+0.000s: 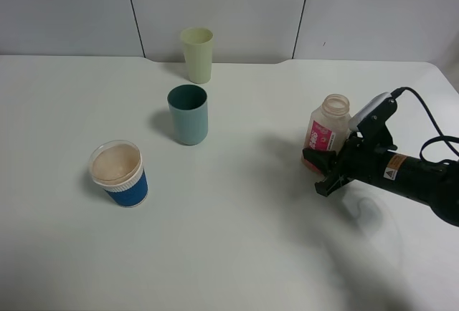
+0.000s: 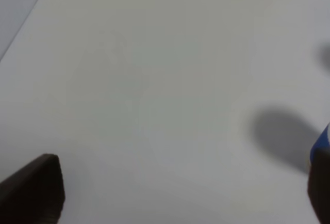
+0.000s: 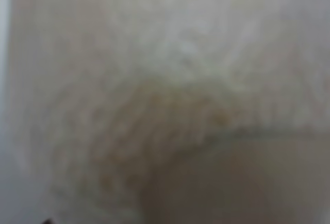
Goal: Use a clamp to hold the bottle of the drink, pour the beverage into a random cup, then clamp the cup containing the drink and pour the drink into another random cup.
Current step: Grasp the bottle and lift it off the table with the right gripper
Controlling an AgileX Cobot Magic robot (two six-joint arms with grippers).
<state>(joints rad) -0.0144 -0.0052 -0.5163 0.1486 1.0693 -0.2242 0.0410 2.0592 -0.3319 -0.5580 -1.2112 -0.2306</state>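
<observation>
The clear drink bottle [image 1: 328, 126] with a pink label stands uncapped at the right of the table. My right gripper [image 1: 323, 173] is at its lower part, with its dark fingers [image 1: 316, 159] in front of the base. The right wrist view is filled by the blurred bottle [image 3: 170, 100], very close, so I cannot tell whether the jaws press on it. A blue cup [image 1: 121, 175] with a white rim and brownish inside stands front left. A teal cup [image 1: 188, 115] stands mid table and a pale yellow cup [image 1: 197, 54] behind it. My left gripper [image 2: 185, 193] is open over bare table.
The white table [image 1: 237, 239] reaches back to a grey panel wall. A blue sliver [image 2: 320, 142] at the edge of the left wrist view may be the blue cup. The right arm's cable [image 1: 429, 121] loops over the table's right edge.
</observation>
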